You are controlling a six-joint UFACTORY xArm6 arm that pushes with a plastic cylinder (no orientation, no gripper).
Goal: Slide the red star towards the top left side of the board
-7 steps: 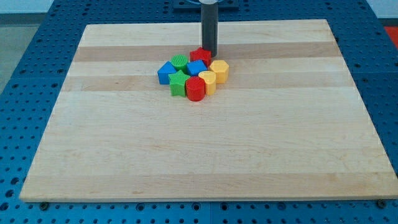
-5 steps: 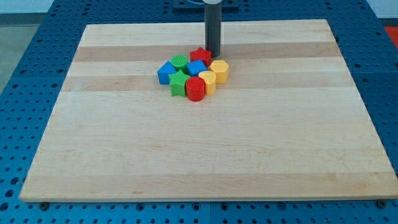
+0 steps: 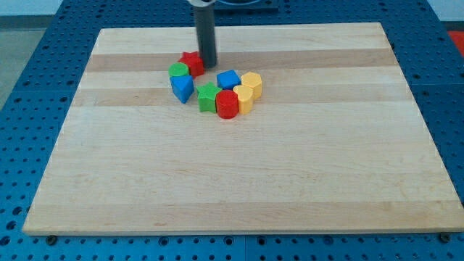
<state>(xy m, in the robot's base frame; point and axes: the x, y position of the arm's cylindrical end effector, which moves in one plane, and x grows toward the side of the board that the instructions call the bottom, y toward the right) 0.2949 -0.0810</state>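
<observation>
The red star [image 3: 191, 63] lies on the wooden board [image 3: 239, 181] in its upper middle, left of the block cluster. My tip [image 3: 209, 65] stands right against the star's right side. A green round block [image 3: 177, 70] touches the star's lower left. A blue block [image 3: 182, 88] sits just below the green one.
To the right of my tip is a cluster: a blue block [image 3: 228, 79], a green star [image 3: 209, 97], a red cylinder [image 3: 228, 104] and two yellow blocks [image 3: 251, 82] [image 3: 243, 97]. The board's top edge is close behind the star.
My tip has moved left, pushing the red star, the green round block and one blue block left, away from the cluster. The other blocks barely moved.
</observation>
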